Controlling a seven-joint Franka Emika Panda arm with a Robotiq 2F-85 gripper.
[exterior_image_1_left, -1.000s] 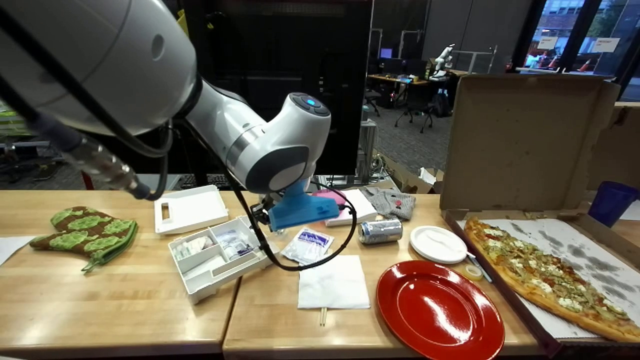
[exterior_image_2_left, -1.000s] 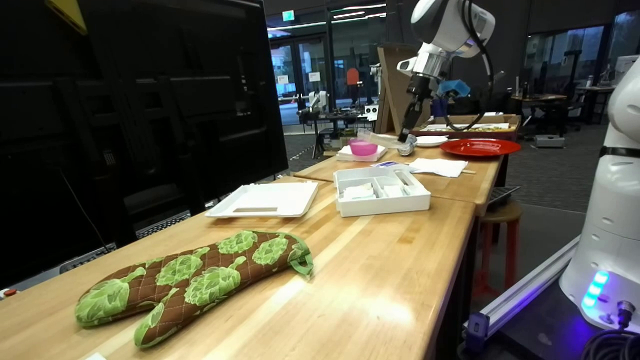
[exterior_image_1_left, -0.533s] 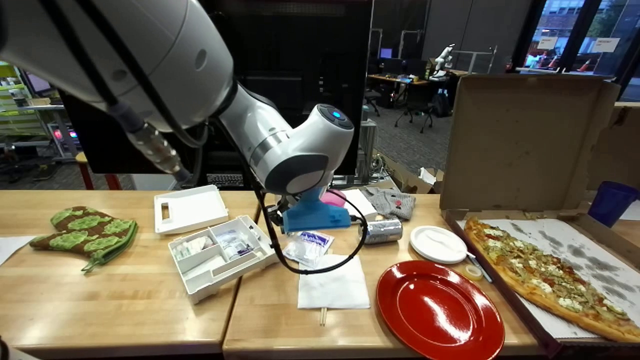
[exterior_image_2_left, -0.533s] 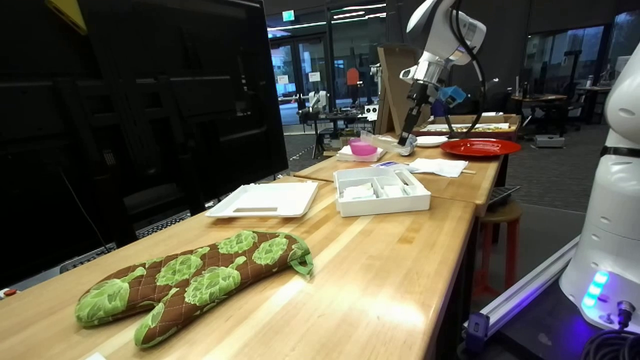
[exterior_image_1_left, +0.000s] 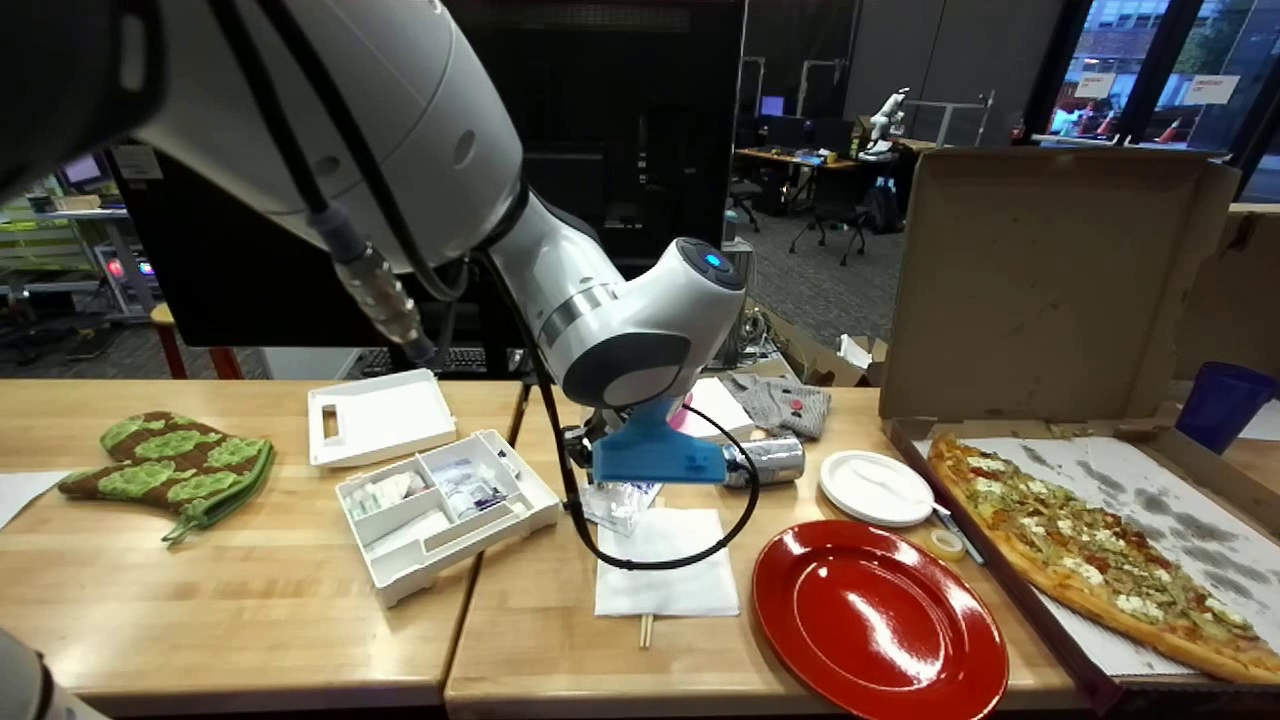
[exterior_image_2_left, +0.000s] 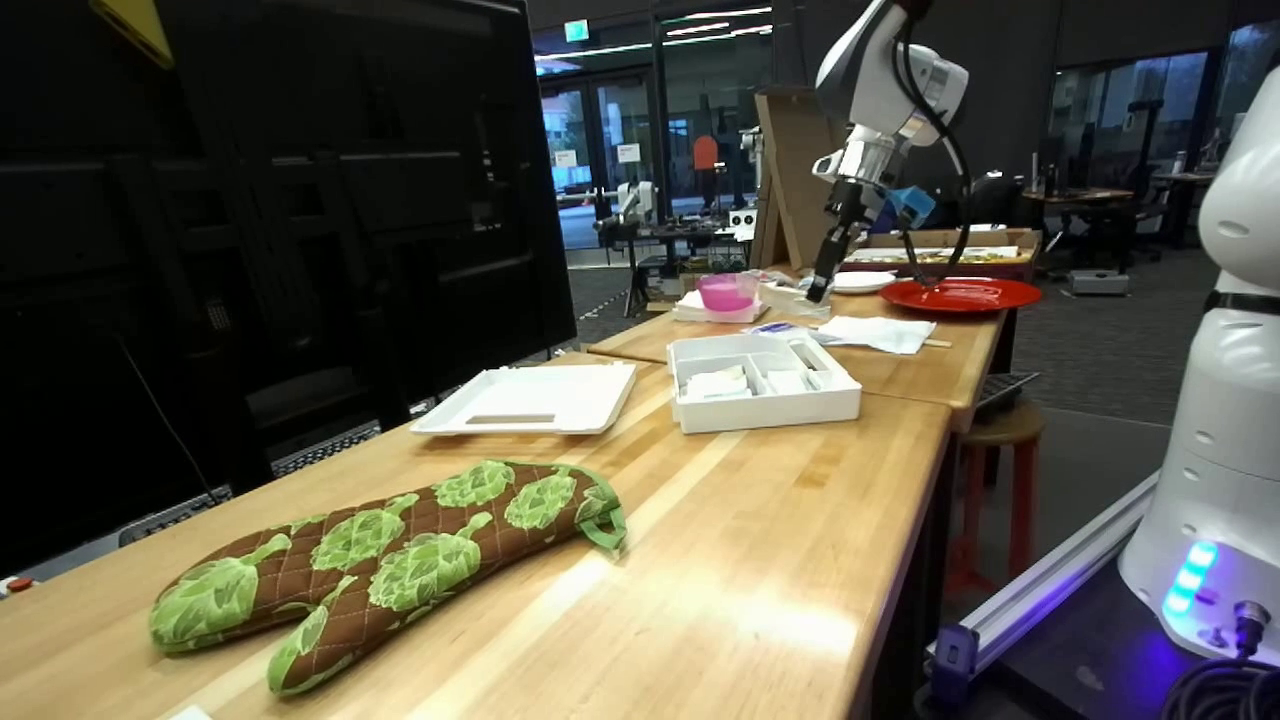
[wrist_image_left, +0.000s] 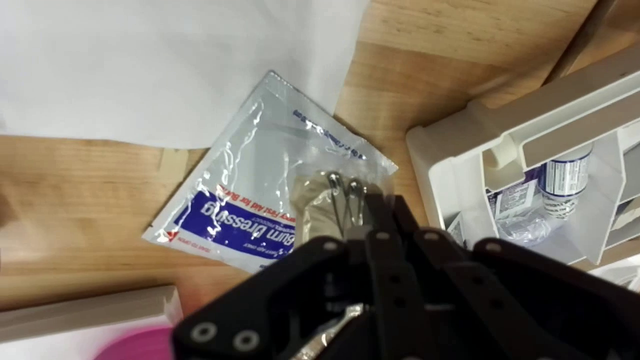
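Wrist view: the gripper (wrist_image_left: 389, 204) has its fingers drawn together with hardly any gap, and we read the hold as a pinch on the edge of a clear bag (wrist_image_left: 320, 215). Two thin metal loops (wrist_image_left: 355, 188) show inside the bag; what they belong to we cannot tell. The bag covers part of a silver burn dressing packet (wrist_image_left: 245, 185), though whether the two touch is hard to make out. The packet overlaps a napkin (wrist_image_left: 160, 70), and to its side stands a white box (wrist_image_left: 452, 130) with a small bottle (wrist_image_left: 565, 180) in one compartment.

In an exterior view the arm (exterior_image_1_left: 600, 340) has swung away from the white box over the last second, and its end now stands closer to the can (exterior_image_1_left: 775, 463). In an exterior view the fingertips also sit lower than a second ago, near the pink bowl (exterior_image_2_left: 727, 293). The clear bag has travelled along with them, which suggests to us that the pinch is holding. The white box, the napkin and the can look unmoved.

For the work in hand, we judge this a carry in progress: the clear bag is well off to the box's side, over the packet, and not yet let go.
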